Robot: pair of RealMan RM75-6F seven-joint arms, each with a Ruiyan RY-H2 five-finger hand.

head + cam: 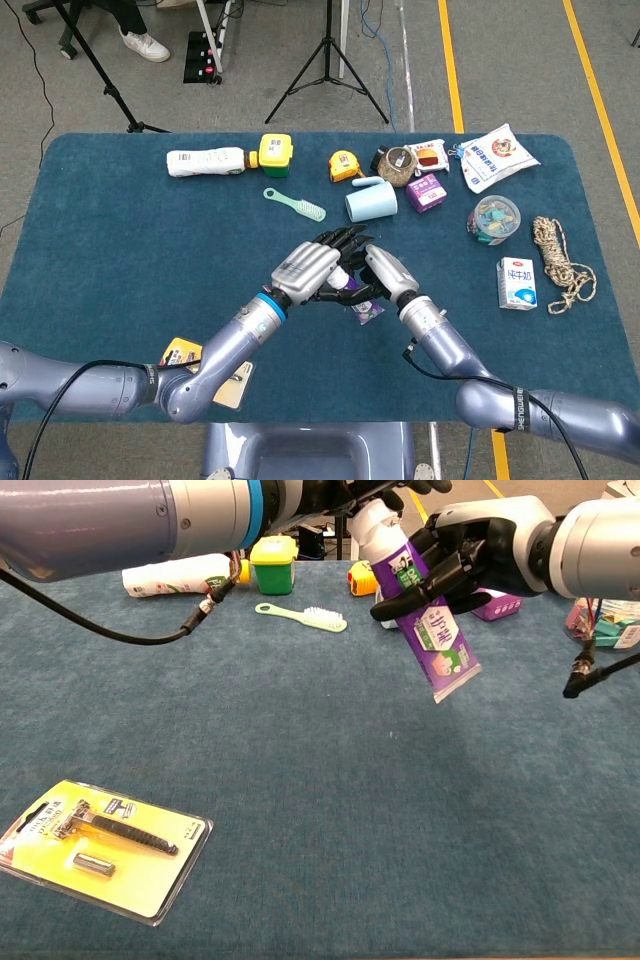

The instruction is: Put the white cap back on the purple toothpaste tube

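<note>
Purple toothpaste tube [428, 620] was gripped in the right hand [470, 552], raised off the bench [330, 770], crimped end hanging below. White cap [378, 525] sat at its top, left hand [312, 270] fingers open around it.

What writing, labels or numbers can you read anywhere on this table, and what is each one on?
No text reads clearly enough to quote.
purple toothpaste tube: white characters and a green patch, too blurred to read.
white and blue carton: blue characters, too small to read.
white bottle: printed label, too small.
white bag: red and blue print, too small.
yellow razor pack: small print on the card, unreadable.
</note>
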